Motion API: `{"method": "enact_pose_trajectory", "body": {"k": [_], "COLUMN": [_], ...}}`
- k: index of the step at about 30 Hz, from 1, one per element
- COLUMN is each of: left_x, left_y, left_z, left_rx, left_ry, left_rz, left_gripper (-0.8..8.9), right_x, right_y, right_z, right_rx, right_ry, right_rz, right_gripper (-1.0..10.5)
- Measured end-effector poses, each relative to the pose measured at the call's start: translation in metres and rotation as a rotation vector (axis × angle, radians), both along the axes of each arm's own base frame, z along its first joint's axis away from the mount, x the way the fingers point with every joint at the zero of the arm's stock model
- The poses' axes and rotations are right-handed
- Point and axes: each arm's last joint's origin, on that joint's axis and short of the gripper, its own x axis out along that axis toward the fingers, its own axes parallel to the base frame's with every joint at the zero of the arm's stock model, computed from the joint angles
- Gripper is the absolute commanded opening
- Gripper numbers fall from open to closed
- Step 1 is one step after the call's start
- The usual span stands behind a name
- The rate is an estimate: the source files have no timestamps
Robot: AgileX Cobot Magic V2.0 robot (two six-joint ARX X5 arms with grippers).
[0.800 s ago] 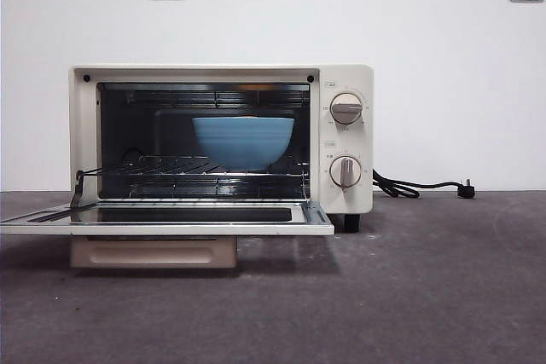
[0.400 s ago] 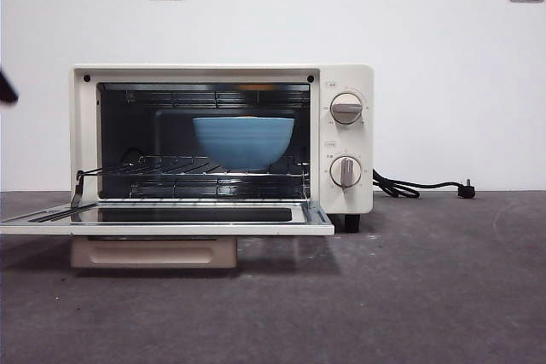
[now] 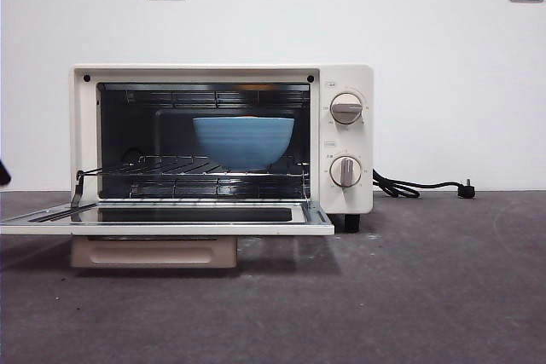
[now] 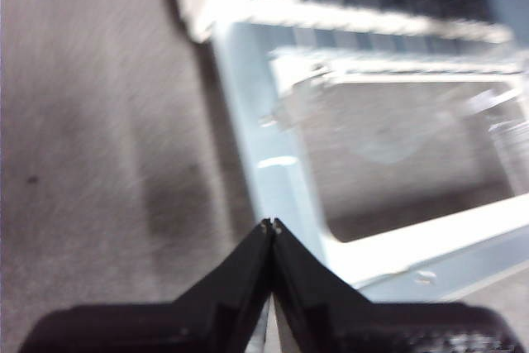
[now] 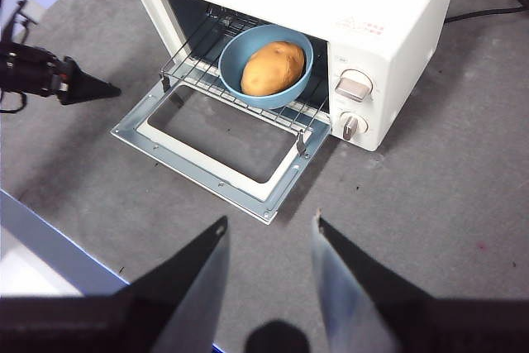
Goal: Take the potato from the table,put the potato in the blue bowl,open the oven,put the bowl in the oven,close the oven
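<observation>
The oven (image 3: 220, 144) stands on the table (image 3: 426, 296) w/ its door (image 3: 171, 217) dropped flat in front, fully open. The blue bowl (image 3: 244, 141) sits on the wire rack (image 3: 196, 168) inside the oven, approx. mid-cavity, and the potato (image 5: 273, 68) lies in the bowl, seen from the right wrist view; from the front the bowl's wall hides it.

Left gripper (image 4: 271, 225): jaws pinched together at the tips, holding nothing. It hangs just off the outer corner of the oven door, on the side away from the knobs (image 3: 345, 108), low near the table; in the right wrist view it shows as a black point (image 5: 87, 88) beside that door edge, not touching it. Bowl and potato are well apart from it, back inside the oven.

Right gripper (image 5: 269, 229): jaws spread, empty, high above the table in front of the oven door, well clear of oven and bowl.

A power cord (image 3: 409, 186) trails on the table from the oven's knob side.
</observation>
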Motion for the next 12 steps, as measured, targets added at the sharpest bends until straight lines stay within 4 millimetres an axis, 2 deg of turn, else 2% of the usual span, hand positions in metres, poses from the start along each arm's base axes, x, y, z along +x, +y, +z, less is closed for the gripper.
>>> {"method": "enact_pose_trajectory", "body": {"k": [12], "left_x": [0.019], "left_y": [0.003], "left_z": [-0.045], "left_rx": [-0.026], "left_ry": [0.116], "left_rz": [-0.013], "left_gripper": [-0.08], "right_x": [-0.001], "right_y": [-0.001], "right_z": [0.0], "right_rx": [0.0], "right_ry": [0.0], "right_rz": [0.0], "right_gripper": [1.6]}}
